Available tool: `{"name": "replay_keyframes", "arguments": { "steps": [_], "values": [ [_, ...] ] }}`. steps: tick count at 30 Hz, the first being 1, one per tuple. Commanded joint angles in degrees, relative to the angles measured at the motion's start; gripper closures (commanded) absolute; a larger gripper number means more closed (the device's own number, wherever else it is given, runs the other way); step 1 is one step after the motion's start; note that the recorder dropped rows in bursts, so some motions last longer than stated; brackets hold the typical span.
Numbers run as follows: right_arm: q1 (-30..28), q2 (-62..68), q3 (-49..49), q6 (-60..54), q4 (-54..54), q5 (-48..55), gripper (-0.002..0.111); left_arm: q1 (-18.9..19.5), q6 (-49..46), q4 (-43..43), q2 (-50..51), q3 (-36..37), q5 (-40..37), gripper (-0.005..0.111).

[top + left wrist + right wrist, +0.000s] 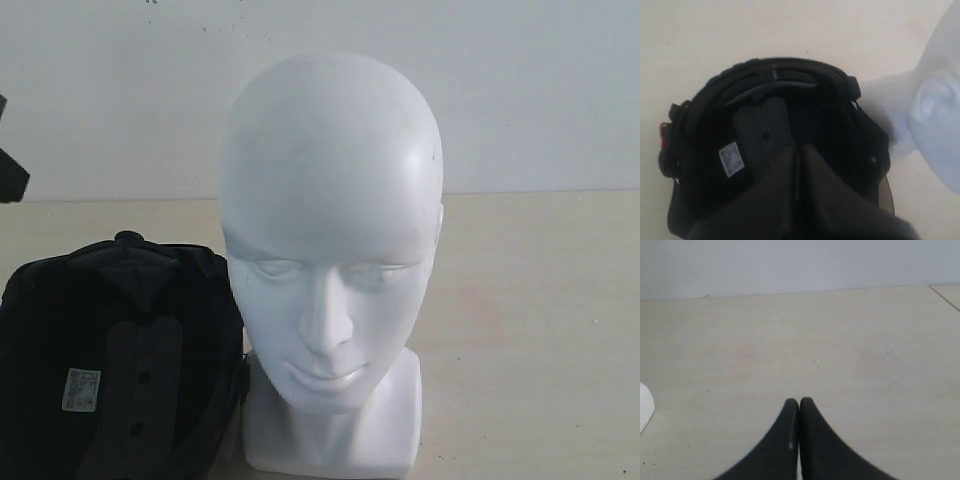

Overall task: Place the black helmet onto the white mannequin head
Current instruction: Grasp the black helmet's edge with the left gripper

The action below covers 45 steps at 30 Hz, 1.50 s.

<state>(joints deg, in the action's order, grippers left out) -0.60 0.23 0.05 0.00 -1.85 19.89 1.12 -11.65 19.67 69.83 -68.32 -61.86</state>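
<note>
1. Table (540,330): pale and flat, carrying both task things. On the right wrist view's evidence, count on bare surface at the right for manoeuvring.
2. Black helmet (110,350): lying upside down at the left of the exterior view, hollow upward, just beside the mannequin's neck base, perhaps touching it. Take hold by the hard rim rather than the soft lining. Plan to lift clear and flip before any lowering.
3. White mannequin head (330,240): upright in the middle, face toward the exterior camera, crown bare. Probably easy to tip, so lower straight down over the crown with no sideways shove.
4. Tinted visor (886,192): peeking out at one edge of the shell. Keep away from pinching it, and line it up with the moulded face.
5. Left gripper (796,155): fingers pressed together, grasping nothing, poised above the helmet's hollow. Spread wide first, then straddle the rim wall and clamp firmly.
6. Right gripper (799,405): likewise clenched on nothing, over bare table, well apart from the helmet. Bring across to steady the neck base or to share the opposite rim.
7. White label (731,159): on the lining beside the centre pad. Ignore as a grasp spot.
</note>
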Motion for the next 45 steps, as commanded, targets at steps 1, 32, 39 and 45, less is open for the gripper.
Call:
{"name": "replay_keyframes", "arguments": {
  "steps": [1, 32, 39, 45],
  "values": [
    [-0.4, -0.2, 0.0, 0.0, 0.1, -0.8, 0.109, -4.4, -2.7, 0.7, 2.2, -0.6, -2.9, 0.102],
    [-0.4, -0.2, 0.0, 0.0, 0.1, -0.8, 0.109, -36.4, 29.8, -18.1, 11.8, 8.1, 10.6, 0.102],
    [-0.4, -0.2, 0.0, 0.0, 0.1, -0.8, 0.109, -38.9, 37.3, -22.9, 8.4, 15.7, 17.9, 0.102],
    [-0.4, -0.2, 0.0, 0.0, 0.1, -0.8, 0.109, -38.9, 41.3, -25.1, 5.6, 19.4, 22.2, 0.102]
  ]
}}
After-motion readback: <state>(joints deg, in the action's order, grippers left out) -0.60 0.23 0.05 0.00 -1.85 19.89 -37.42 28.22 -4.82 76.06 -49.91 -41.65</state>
